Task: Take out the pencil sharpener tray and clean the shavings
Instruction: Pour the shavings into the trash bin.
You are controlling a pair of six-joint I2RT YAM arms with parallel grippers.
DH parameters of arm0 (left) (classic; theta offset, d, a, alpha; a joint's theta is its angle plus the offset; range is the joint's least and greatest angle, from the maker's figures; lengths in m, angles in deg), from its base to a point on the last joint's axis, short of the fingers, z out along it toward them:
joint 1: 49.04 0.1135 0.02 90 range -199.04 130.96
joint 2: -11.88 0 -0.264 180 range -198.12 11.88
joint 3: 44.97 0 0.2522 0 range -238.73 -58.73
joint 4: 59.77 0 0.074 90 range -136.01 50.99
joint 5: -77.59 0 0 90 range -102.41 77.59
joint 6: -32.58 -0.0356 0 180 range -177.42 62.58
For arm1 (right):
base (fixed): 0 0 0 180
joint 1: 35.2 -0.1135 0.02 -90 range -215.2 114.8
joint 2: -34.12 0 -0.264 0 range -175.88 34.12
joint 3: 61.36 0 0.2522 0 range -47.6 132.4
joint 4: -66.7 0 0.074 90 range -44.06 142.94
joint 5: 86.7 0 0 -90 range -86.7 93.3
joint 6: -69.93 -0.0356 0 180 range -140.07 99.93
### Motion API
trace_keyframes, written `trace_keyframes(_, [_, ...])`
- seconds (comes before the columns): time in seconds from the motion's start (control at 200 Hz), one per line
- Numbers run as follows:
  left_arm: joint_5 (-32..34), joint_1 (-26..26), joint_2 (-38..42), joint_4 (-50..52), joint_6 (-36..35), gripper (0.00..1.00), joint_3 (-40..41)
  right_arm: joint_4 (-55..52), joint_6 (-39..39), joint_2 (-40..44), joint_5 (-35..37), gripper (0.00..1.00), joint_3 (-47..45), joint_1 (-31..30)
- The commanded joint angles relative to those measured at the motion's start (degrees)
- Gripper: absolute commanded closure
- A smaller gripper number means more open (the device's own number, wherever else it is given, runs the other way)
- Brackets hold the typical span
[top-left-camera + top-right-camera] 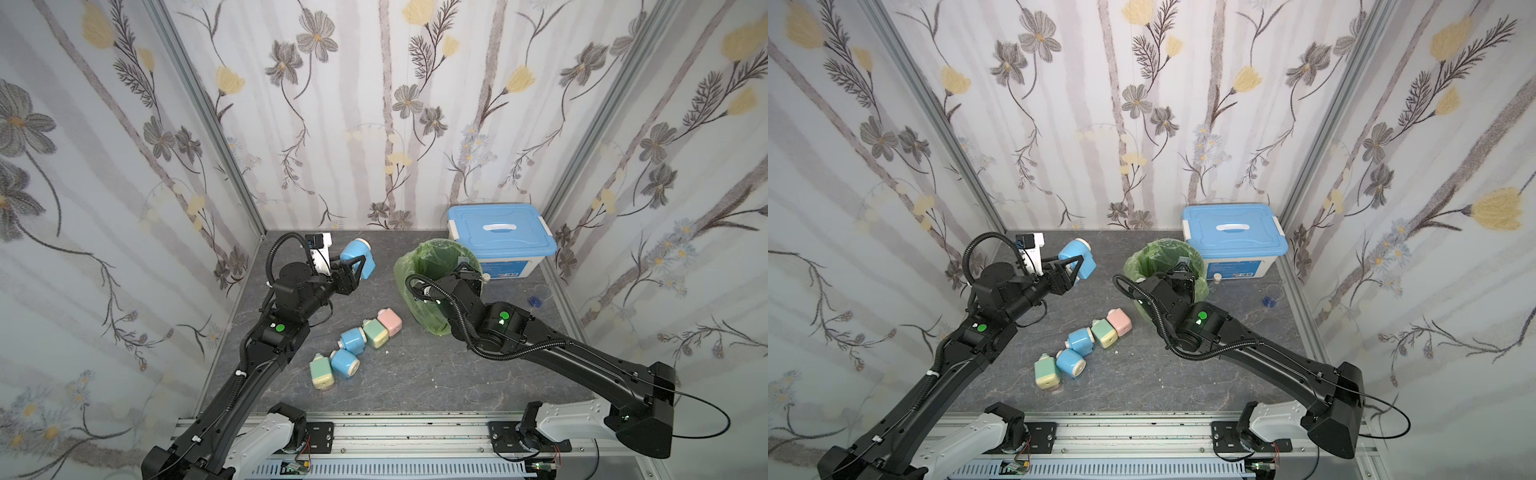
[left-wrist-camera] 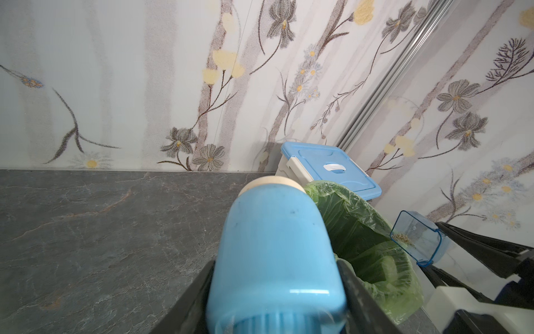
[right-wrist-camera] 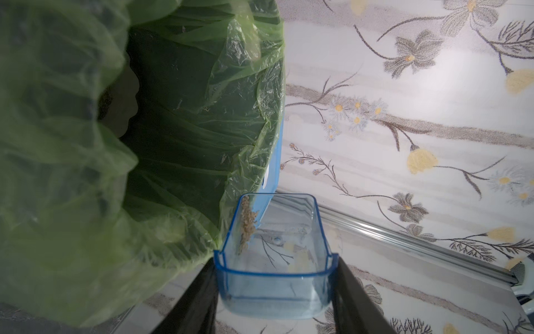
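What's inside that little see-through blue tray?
Inside the tray, which the right gripper holds, brownish shavings cling along one wall. The rest looks empty; the gripped end is blurry.

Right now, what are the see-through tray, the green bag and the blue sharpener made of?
The tray looks like hard clear plastic, tinted blue: the wallpaper shows through it and its edges are crisp. The green bag seems thin plastic film: crinkled, shiny, half see-through. The blue sharpener is probably solid plastic, smooth and slightly glossy, with a bright streak of light near its end.
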Motion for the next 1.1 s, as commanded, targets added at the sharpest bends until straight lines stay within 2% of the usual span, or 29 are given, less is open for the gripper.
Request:
trace_keyframes(0.0, [-0.2,0.1,0.6,-4.2,0.8,0.61,0.1,4.9,6.3,0.1,2.5,0.58,0.5,0.2])
trace_keyframes(0.36, [0.0,0.2,1.2,-4.6,0.7,0.61,0.3,4.0,8.2,-0.1,0.2,0.57,0.0,0.0])
trace_keyframes(0.455, [-0.2,0.3,1.2,-4.3,0.8,0.61,0.3,6.1,9.2,0.7,0.1,0.57,0.7,1.8])
trace_keyframes(0.535, [-0.3,0.3,1.1,-5.0,1.1,0.61,0.5,4.6,9.0,0.2,-1.2,0.57,-0.8,-0.7])
trace_keyframes(0.654, [-0.4,0.5,1.3,-4.5,0.9,0.61,0.3,6.6,9.0,1.0,-0.6,0.57,-1.5,1.6])
trace_keyframes(0.764, [-0.8,0.5,1.3,-4.6,1.0,0.61,0.3,7.1,9.9,1.1,-1.4,0.57,-3.4,0.2])
trace_keyframes(0.854, [-1.0,0.5,1.4,-4.8,1.1,0.61,0.4,9.7,11.3,1.3,-1.6,0.57,-3.5,1.6])
trace_keyframes(0.949, [-1.1,0.5,1.2,-5.2,1.3,0.61,0.5,9.3,11.8,0.5,-2.1,0.57,-4.6,-0.3])
trace_keyframes(1.034, [-1.1,0.5,1.5,-4.8,1.1,0.61,0.4,10.6,11.5,0.8,-1.6,0.57,-3.2,2.0])
trace_keyframes(1.094, [-0.9,0.5,1.8,-5.3,1.1,0.61,0.8,11.0,12.7,0.8,-1.6,0.57,-4.1,1.6])
